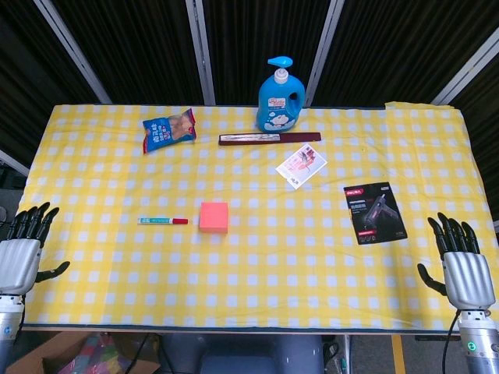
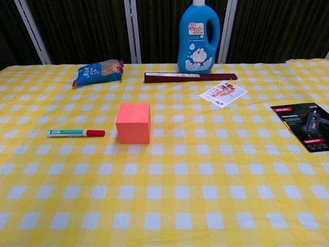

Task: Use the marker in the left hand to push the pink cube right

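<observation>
The pink cube (image 1: pixel 214 216) (image 2: pixel 133 123) sits on the yellow checked tablecloth, a little left of centre. Just to its left lies the marker (image 1: pixel 163 221) (image 2: pixel 75 133), flat, its red cap pointing at the cube with a small gap between them. My left hand (image 1: pixel 20 249) hangs at the table's left front edge, fingers spread, holding nothing, well away from the marker. At the right front edge, my right hand (image 1: pixel 460 265) is likewise spread and empty. Neither hand shows in the chest view.
A blue snack bag (image 1: pixel 168 130) (image 2: pixel 98 72), a dark red flat box (image 1: pixel 269 139) (image 2: pixel 190 77) and a blue detergent bottle (image 1: pixel 280 97) (image 2: pixel 199 37) stand along the back. A printed card (image 1: pixel 301 165) (image 2: pixel 222 94) and a black glue-gun package (image 1: pixel 374 212) (image 2: pixel 307 125) lie to the right.
</observation>
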Motion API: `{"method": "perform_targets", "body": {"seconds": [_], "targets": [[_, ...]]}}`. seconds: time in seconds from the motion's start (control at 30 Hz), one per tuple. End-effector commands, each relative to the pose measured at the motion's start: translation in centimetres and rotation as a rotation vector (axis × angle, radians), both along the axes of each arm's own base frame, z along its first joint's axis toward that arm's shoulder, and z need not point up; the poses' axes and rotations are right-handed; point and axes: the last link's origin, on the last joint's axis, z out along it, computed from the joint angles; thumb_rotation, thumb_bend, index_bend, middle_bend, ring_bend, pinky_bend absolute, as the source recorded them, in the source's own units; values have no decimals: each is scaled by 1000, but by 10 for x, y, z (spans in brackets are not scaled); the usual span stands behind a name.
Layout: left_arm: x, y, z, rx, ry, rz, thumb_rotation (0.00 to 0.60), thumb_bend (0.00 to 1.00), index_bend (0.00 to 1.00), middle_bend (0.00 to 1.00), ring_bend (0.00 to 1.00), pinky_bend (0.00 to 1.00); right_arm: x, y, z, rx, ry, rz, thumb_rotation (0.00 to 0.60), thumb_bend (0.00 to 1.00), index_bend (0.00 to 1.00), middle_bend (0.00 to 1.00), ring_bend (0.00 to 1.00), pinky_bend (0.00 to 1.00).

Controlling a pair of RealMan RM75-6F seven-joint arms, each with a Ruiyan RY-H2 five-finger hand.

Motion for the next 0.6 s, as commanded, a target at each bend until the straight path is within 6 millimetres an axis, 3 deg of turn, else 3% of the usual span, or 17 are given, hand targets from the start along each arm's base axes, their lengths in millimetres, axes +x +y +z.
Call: {"method": "perform_targets", "body": {"seconds": [0.03,0.37,0.6], "targets": [[0,0,0,-1,0,0,600,71,0,0,0,0,0,0,0,0,-1,1,600,379,0,0,0,0],[0,1,-2,-9,-5,15,600,71,0,0,0,0,0,0,-1,2,4,2,600,379,0,0,0,0],[11,26,-9,-36,-16,17,600,72,3,0,0,32,0,-1,-1,0,2,-2,600,379,0,0,0,0]]}}
